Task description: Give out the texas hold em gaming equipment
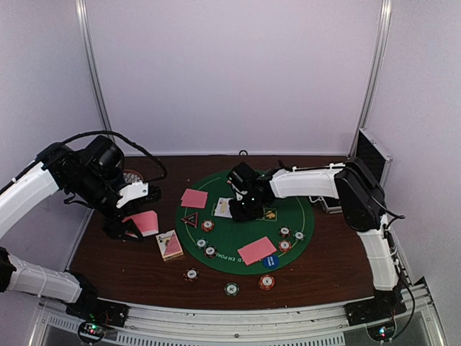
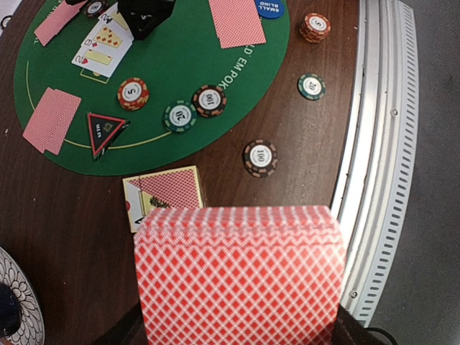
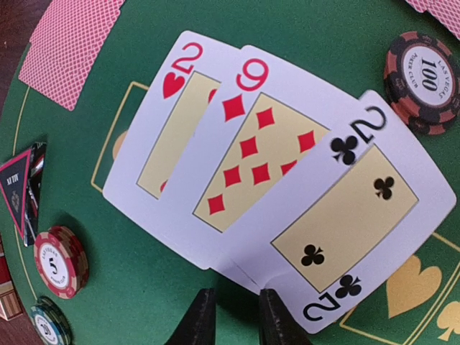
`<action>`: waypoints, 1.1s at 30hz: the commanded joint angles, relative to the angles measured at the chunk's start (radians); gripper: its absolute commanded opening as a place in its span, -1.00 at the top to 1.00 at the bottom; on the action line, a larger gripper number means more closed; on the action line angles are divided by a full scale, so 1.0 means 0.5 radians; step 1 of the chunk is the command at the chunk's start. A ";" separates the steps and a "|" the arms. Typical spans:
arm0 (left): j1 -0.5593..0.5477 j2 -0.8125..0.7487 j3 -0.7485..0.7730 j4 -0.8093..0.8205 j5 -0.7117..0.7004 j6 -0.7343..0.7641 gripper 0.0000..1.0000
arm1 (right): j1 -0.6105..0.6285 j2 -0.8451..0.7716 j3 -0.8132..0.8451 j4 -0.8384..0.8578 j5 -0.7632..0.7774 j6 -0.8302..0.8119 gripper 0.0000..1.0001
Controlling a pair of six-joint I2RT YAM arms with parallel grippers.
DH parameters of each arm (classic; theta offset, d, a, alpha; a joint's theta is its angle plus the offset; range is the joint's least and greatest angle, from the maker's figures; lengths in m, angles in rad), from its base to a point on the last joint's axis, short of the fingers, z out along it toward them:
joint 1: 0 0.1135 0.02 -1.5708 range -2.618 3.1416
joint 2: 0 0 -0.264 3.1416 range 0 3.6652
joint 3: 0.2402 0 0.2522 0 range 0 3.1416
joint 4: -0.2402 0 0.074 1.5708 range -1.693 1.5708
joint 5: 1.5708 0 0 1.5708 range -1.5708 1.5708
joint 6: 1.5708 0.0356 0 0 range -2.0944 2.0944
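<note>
My left gripper [image 1: 133, 225] is shut on a deck of pink-backed cards [image 1: 148, 222] and holds it above the bare wood left of the mat. In the left wrist view the deck [image 2: 237, 273] fills the bottom and hides the gripper [image 2: 237, 332]. My right gripper [image 1: 242, 209] hovers low over three face-up cards [image 3: 266, 165], the 2 of hearts, 9 of diamonds and 2 of clubs, fanned on the felt. Its fingertips [image 3: 203, 320] stand a narrow gap apart at the cards' near edge, with nothing between them. Face-down pink cards [image 1: 194, 198] [image 1: 257, 250] lie on the mat.
The round green mat [image 1: 245, 238] holds several chips [image 1: 207, 225], a triangular all-in marker [image 1: 190, 219] and a blue button [image 1: 271, 261]. Chips [image 1: 191, 274] [image 1: 231, 289] [image 1: 266, 282] lie on the wood in front. A card box [image 1: 170, 245] lies at the left, and the metal case [image 1: 371, 155] stands at the back right.
</note>
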 commanded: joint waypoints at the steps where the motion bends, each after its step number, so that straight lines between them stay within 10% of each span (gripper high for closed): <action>1: 0.010 -0.042 0.019 0.019 0.012 -0.006 1.00 | -0.062 0.100 0.025 -0.028 0.048 0.015 0.49; 8: 0.010 -0.044 0.006 0.019 0.010 -0.003 1.00 | -0.068 -0.143 -0.010 -0.046 -0.060 -0.032 0.36; 17: 0.010 -0.027 0.013 0.024 0.022 -0.008 1.00 | -0.007 -0.670 -0.070 -0.064 -0.339 0.072 -0.59; 33: 0.010 -0.014 0.038 0.036 0.043 -0.039 1.00 | 0.328 -0.770 -0.194 0.553 -1.074 0.781 -0.84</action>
